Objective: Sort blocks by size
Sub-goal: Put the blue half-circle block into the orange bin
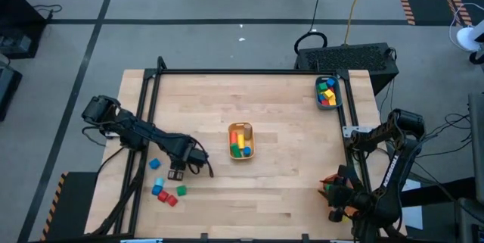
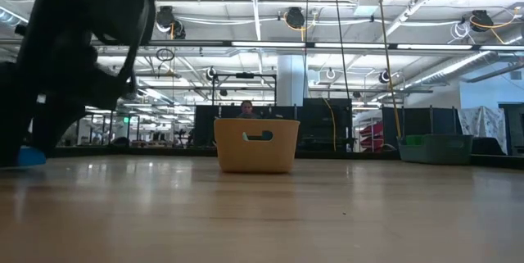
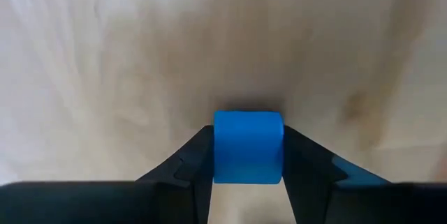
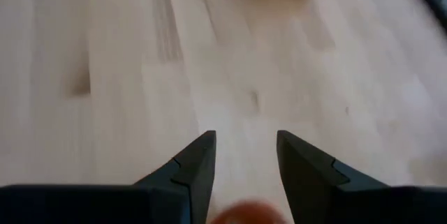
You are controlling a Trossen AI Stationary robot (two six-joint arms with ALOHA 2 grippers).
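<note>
My left gripper [image 1: 177, 173] [image 3: 246, 132] points down over the table's near left part and is shut on a blue block [image 3: 248, 147], which the gripper hides in the high view. Loose blocks lie close by: a blue one [image 1: 155, 164] and a cluster of blue [image 1: 157, 189], red [image 1: 172, 200] and green [image 1: 181, 190]. My right gripper [image 1: 333, 186] [image 4: 246, 137] is moving at the near right edge with its fingertips apart and nothing between them. A blurred reddish thing [image 4: 241, 214] shows low between its fingers; I cannot tell whether it touches them. My left gripper pinches the blue block by two opposite sides [image 3: 221, 155] between its two fingers. The fingers come from above, pointing down. The block sits upright in the hold, close over its shadow; whether it rests on the table or hangs just clear, I cannot tell.
A yellow bin [image 1: 230, 141] [image 2: 256, 144] with several blocks stands mid-table. A teal bin [image 1: 318, 91] [image 2: 434, 148] with blocks stands at the far right corner. A black frame rail [image 1: 227, 71] runs along the table's far edge. Bare wood lies between the loose blocks and the yellow bin.
</note>
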